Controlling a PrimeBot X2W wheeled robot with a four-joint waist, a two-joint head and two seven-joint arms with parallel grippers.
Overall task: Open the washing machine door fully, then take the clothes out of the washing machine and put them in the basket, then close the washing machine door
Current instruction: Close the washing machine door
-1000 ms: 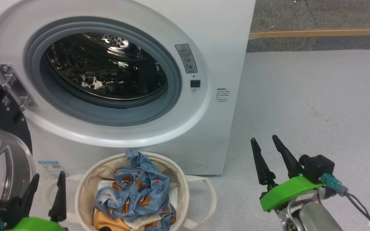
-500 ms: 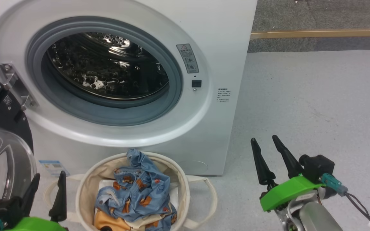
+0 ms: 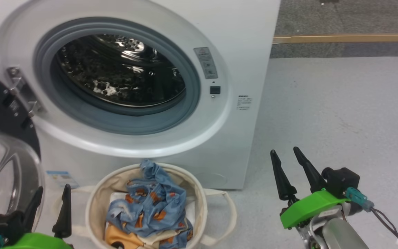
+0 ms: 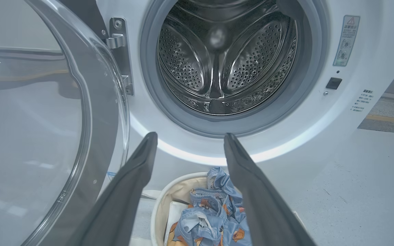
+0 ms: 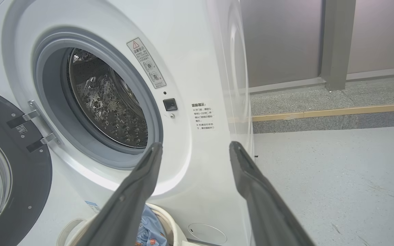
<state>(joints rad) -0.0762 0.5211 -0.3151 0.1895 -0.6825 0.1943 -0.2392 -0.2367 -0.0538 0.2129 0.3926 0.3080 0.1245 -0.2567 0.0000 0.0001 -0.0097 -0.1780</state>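
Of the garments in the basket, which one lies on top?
The blue garment with small orange prints lies on top in the basket; the orange and cream one shows beneath it, at the near edge.

— Any writing on the washing machine (image 3: 250,52)?
— On its front, a warning sticker (image 5: 146,63) with a red triangle. Nearer the front's right edge, a printed note (image 5: 203,117) headed "温馨提示".
— And the blue label (image 3: 62,178) at the lower left corner?
— Too small to read.

1. The head view looks forward and down onto the washing machine (image 3: 247,34) front and the basket (image 3: 112,183).
2. The left wrist view sits low and near, facing straight into the drum (image 4: 183,58).
3. The right wrist view faces it obliquely from the right.
4. All share drum and basket.
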